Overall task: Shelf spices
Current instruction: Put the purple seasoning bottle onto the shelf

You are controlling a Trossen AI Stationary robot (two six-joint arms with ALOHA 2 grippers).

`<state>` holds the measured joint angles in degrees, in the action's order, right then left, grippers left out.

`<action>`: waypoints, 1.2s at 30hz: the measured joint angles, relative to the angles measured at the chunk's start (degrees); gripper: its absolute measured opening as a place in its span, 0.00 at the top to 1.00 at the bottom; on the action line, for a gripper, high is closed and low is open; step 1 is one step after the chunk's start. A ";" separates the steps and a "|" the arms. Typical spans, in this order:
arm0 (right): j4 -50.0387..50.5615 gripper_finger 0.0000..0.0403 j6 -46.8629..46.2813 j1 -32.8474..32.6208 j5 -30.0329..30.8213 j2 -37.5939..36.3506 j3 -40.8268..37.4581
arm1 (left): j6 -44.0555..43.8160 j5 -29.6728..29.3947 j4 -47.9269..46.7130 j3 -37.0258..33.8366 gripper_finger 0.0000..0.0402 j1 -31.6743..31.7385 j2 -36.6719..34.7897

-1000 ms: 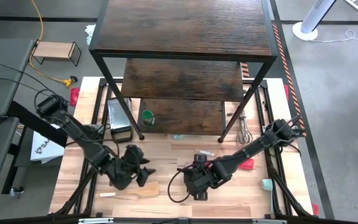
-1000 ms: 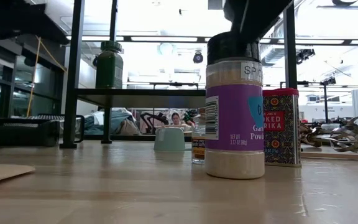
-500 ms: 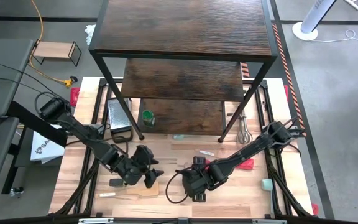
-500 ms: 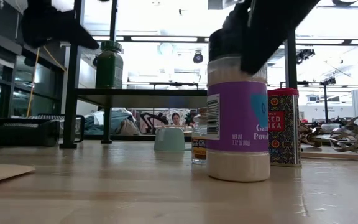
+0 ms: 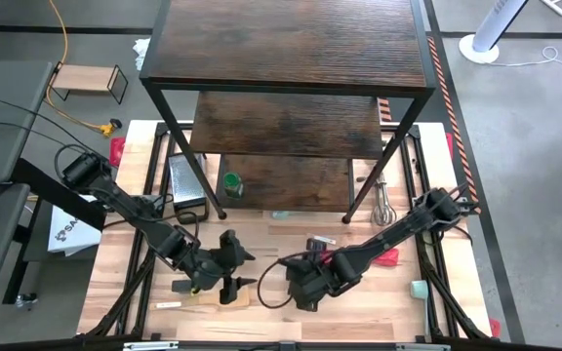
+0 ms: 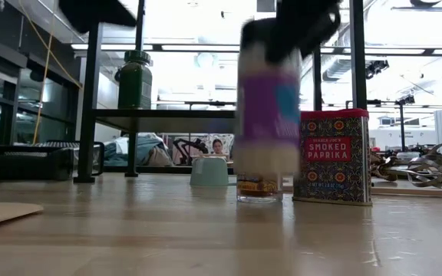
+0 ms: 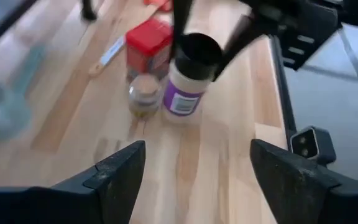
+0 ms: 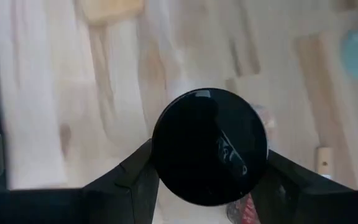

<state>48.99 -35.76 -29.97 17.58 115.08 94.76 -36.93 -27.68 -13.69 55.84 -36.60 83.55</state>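
Note:
My right gripper is shut on a dark-lidded spice jar with a white and purple label, held above the table; it also shows in the left wrist view. A red paprika tin and a tiny pale jar stand on the table just behind it. A green-lidded jar stands on a lower board of the dark wood shelf. My left gripper is open and empty above the table, to the left of the held jar, pointing at it. My right gripper pinches the jar at its black lid between its two fingers, one on each of two opposite sides. The fingers come from above, pointing down. The jar hangs below them roughly upright, its bottom clear of the table.
A wooden spatula lies under my left gripper near the front edge. A wire whisk lies by the shelf's right leg, a pale teal cup at the right, a dark tray at the left. A small pale-wood rack stands off the table.
My right gripper has lifted the dark-lidded jar clear of the table and carried it a little toward the table's left edge, uncovering the paprika tin and tiny jar. My left gripper has gone toward the table's right and near edges, toward the jars.

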 joint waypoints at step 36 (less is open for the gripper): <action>-9.59 0.31 6.06 -0.92 19.91 -5.14 12.55 | 24.05 15.67 4.18 8.19 0.63 11.08 -0.15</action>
<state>39.40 -29.70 -30.89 37.49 109.94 107.31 -12.89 -12.01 -9.52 64.03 -25.52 83.40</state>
